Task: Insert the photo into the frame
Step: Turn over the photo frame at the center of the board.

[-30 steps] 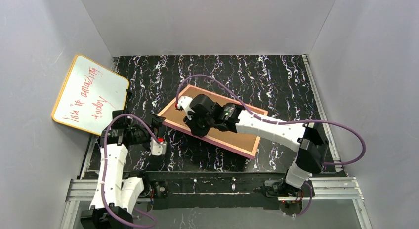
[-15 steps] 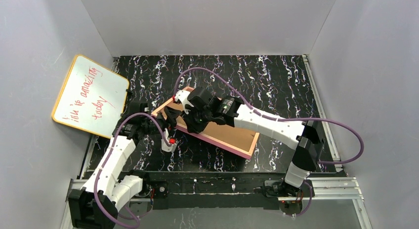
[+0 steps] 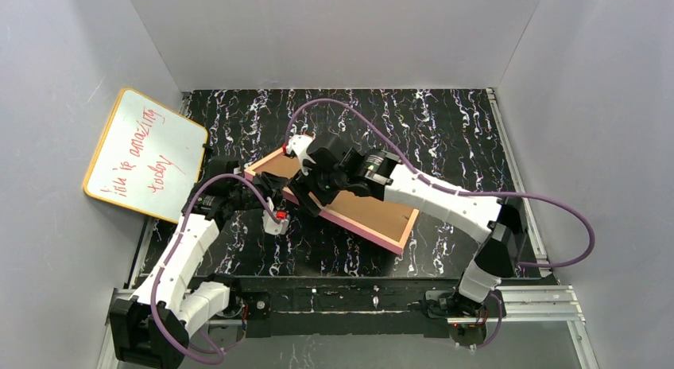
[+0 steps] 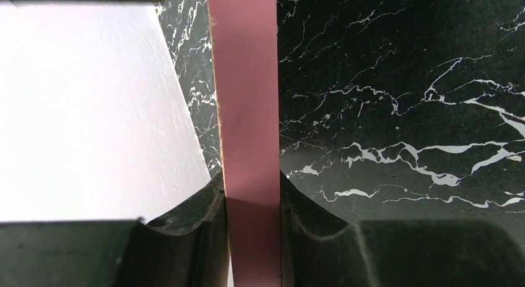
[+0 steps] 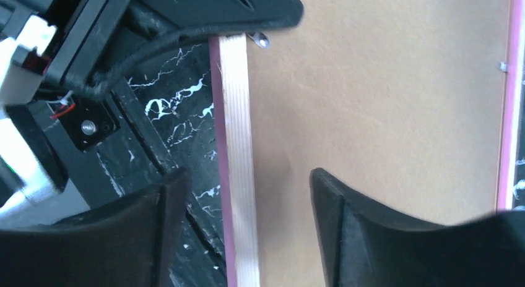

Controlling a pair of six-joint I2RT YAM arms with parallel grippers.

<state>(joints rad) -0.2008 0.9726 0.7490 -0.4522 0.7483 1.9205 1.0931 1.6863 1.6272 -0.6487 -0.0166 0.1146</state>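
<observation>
Your left end effector (image 4: 251, 195) now pinches frame (image 3: 372, 210) edge, centre of top view; right end effector (image 5: 247, 183) just spread astride it. Handover looks done; frame reverse-up above desk (image 3: 445, 130); photo not in sight.

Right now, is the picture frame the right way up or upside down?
Upside down. The frame shows its bare wooden rim and brown cardboard back facing up.

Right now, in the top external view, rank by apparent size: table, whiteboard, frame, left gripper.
1. table
2. frame and whiteboard: about alike, and the right arm covers part of the frame, so unranked
3. left gripper
</observation>
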